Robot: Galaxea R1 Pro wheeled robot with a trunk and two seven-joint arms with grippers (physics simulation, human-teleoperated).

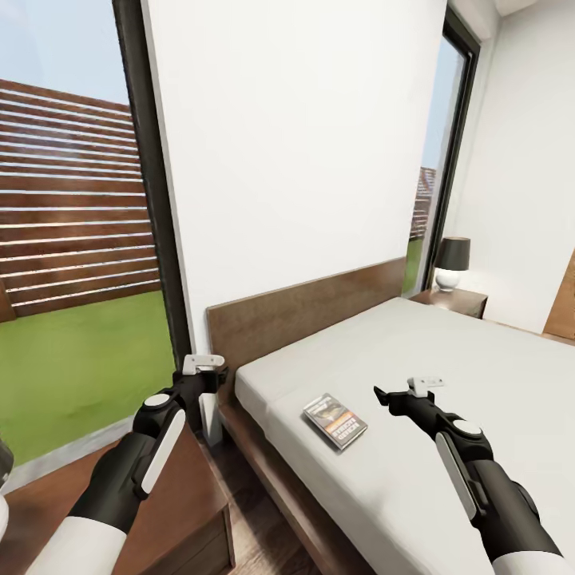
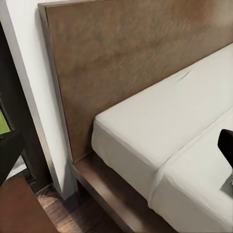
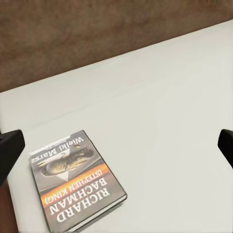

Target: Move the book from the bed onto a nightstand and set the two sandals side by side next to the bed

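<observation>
While lying flat on bed, book runs diagonally toward headboard; right gripper spread wide beside; left gripper unclear.

The book is laid flat on the light grey mattress of the bed, near the headboard.

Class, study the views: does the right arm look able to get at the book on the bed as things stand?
Probably yes. The book lies flat on the open mattress, nothing on or around it. The right gripper hangs just beside it, fingers spread, with no obstacle between.
</observation>
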